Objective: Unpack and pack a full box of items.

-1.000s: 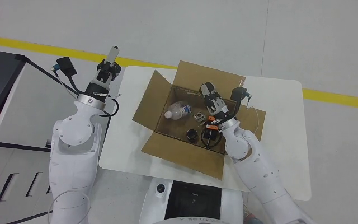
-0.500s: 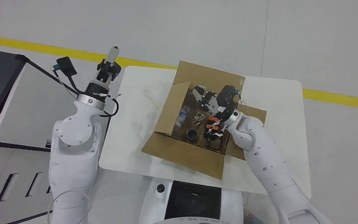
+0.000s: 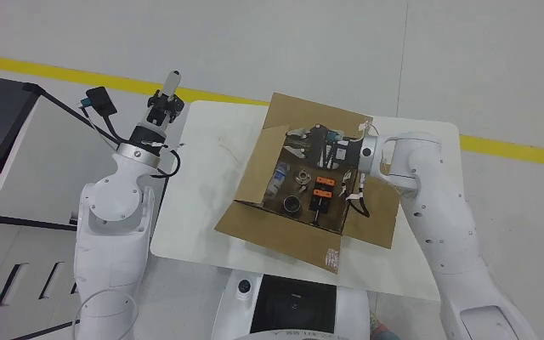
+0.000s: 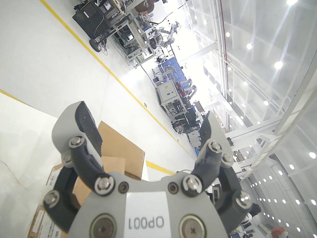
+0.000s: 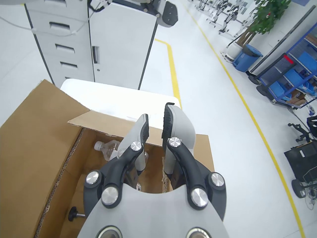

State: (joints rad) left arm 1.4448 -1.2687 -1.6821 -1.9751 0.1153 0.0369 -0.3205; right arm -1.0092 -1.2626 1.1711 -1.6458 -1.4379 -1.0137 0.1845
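An open cardboard box [image 3: 280,234] stands in the middle of the white table [image 3: 200,195]. Inside lie a clear plastic bottle [image 3: 278,177], a small metal part [image 3: 300,177], a black round piece [image 3: 291,204] and an orange-and-black item [image 3: 321,185]. My right gripper [image 3: 299,140] hangs over the box's far side; its fingers stand a narrow gap apart with nothing between them [image 5: 157,111]. Below it lie the bottle [image 5: 106,148] and a black knob [image 5: 73,215]. My left gripper [image 3: 172,81] is raised off the table's far left corner, wide open and empty [image 4: 146,111].
The box's left flap stands upright, while its near and right flaps [image 3: 374,212] lie outward. Bare table surface lies to the left of the box and to its right [image 3: 425,161]. A dark stand [image 3: 17,110] sits beyond the table's left edge.
My right arm rose a little and turned above the box, with the gripper now over the far edge. The box's left flap went from lying flat to upright. The left arm kept still.
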